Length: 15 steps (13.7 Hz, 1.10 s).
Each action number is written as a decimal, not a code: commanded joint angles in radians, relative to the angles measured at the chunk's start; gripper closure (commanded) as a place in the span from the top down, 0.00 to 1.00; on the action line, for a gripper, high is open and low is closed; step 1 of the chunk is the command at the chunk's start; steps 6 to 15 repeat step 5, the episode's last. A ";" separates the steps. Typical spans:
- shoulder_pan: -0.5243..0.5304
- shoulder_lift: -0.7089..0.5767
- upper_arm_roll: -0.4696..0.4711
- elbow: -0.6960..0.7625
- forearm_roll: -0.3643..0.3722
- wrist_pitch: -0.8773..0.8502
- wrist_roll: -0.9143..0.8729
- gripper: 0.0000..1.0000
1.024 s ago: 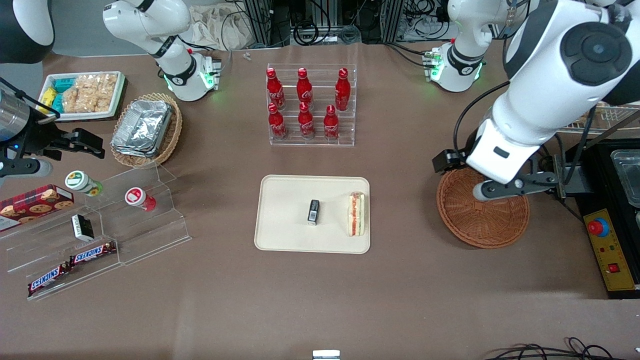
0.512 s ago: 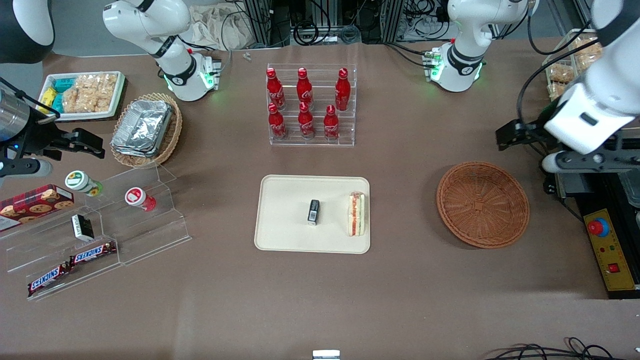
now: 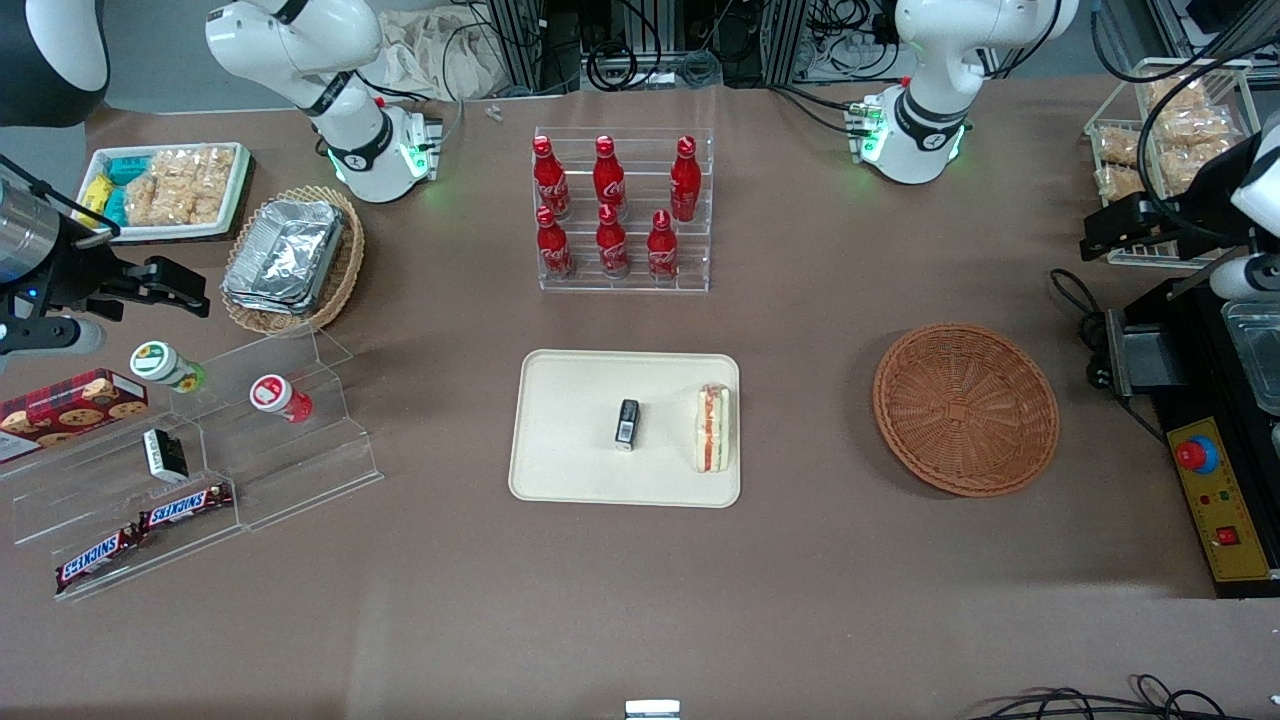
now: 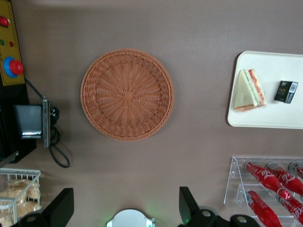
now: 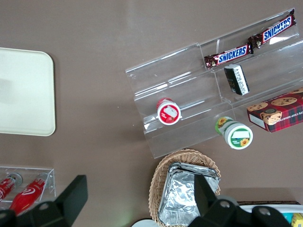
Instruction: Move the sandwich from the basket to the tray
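The sandwich [image 3: 713, 428] lies flat on the cream tray [image 3: 570, 400], near the tray's edge that faces the basket, beside a small black box [image 3: 627, 423]. Nothing lies in the reddish-brown wicker basket [image 3: 965, 408]. My gripper [image 3: 1104, 230] hangs at the working arm's end of the table, farther from the front camera than the basket and well off from it. It is open and holds nothing. From the left wrist view the gripper [image 4: 126, 209] looks down from high up on the basket [image 4: 127, 93], the sandwich [image 4: 249, 90] and the tray [image 4: 274, 118].
A clear rack of red bottles [image 3: 622, 210] stands farther from the front camera than the tray. A wire rack of snack bags [image 3: 1160, 130] and a yellow control box with a red button [image 3: 1215, 490] sit at the working arm's end.
The arm has drawn away from above the basket toward the working arm's end of the table, uncovering the basket. The sandwich has stayed on the tray.
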 commanded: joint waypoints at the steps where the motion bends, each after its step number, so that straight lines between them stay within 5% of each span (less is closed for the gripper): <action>1: 0.002 -0.134 0.003 -0.152 0.012 0.034 0.014 1.00; 5: -0.001 -0.133 -0.006 -0.150 0.064 0.035 0.017 1.00; 15: -0.001 -0.133 -0.006 -0.150 0.064 0.035 0.017 1.00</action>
